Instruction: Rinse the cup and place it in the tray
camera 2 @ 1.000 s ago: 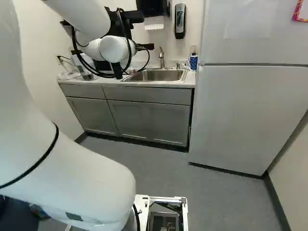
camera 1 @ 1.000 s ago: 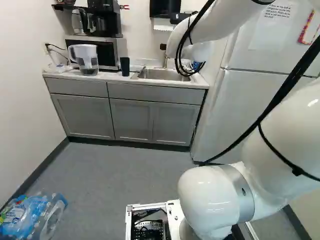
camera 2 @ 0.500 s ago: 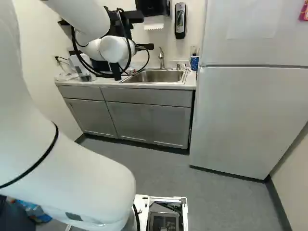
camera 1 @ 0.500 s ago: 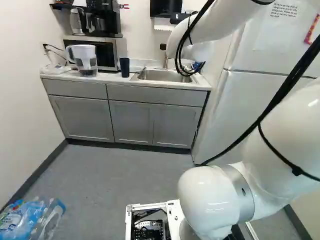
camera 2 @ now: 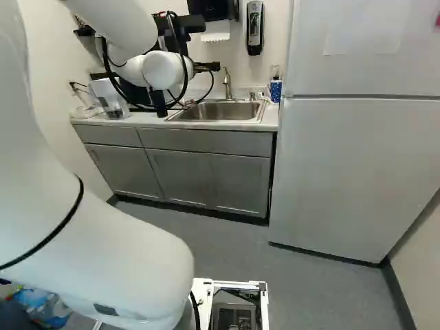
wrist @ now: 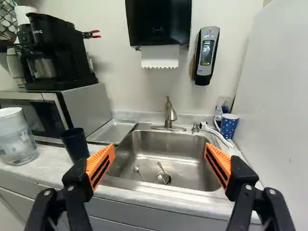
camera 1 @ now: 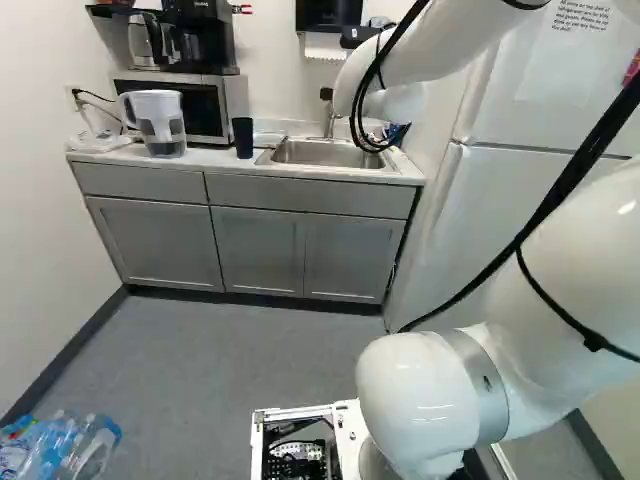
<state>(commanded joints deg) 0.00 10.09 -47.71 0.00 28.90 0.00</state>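
Note:
The gripper (camera 2: pixel 206 67) shows only in part beyond the wrist in the right base view. Seen from the wrist, the gripper (wrist: pixel 159 163) is wide open, nothing between its orange pads; the sink lies ahead of it. A dark cup (wrist: pixel 75 144) stands upright on the counter near the left-hand finger, between a water pitcher and the sink; the same cup (camera 1: pixel 243 137) shows in the left base view. Behind the cup, beside the microwave, lies a shallow metal tray (wrist: pixel 113 131). The sink (wrist: pixel 159 154) has a faucet (wrist: pixel 168 115) at its back and spoons near the drain.
The pitcher (wrist: pixel 17 137) and microwave (camera 1: pixel 190 105) stand on the counter. A blue dotted mug (wrist: pixel 228 126) and a white brush are beside the sink. The refrigerator (camera 2: pixel 344 172) rises at the right. Bottles (camera 1: pixel 75 445) lie on the floor at the left of the left base view.
The base has moved forward a little; the counter and cup look slightly nearer and have shifted left in both base views. The arm holds its pose over the base.

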